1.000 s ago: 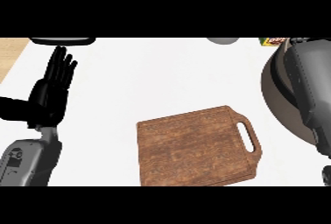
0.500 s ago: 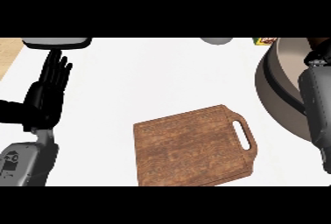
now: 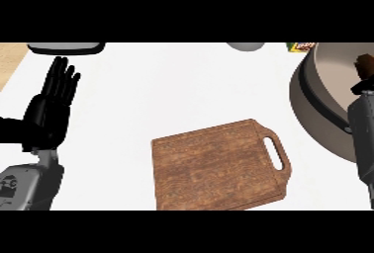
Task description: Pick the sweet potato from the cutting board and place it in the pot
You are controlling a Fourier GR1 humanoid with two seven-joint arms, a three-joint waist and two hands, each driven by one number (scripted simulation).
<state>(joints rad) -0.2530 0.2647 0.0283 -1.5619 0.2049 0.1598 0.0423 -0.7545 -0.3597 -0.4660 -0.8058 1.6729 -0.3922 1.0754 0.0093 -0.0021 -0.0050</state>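
Observation:
The brown wooden cutting board (image 3: 219,165) lies on the white counter with nothing on it, its handle slot pointing right. A big grey pot (image 3: 321,113) fills the right edge. Over the pot's inside, a small brown piece of the sweet potato (image 3: 364,62) shows at the right border, with black fingers of my right hand (image 3: 361,87) curled round it. The grey right forearm runs down the right edge and hides part of the pot. My left hand (image 3: 50,106) rests open at the far left, fingers up.
A grey object (image 3: 66,47) sits at the counter's back left. A pale rounded item (image 3: 245,46) and a yellow-red box (image 3: 301,47) stand at the back, near the pot. A wood-coloured strip (image 3: 10,59) borders the counter on the left.
My right forearm has drawn toward the right edge, uncovering more of the pot's wall and inside. The brown piece now shows over the pot. The left hand has stayed put.

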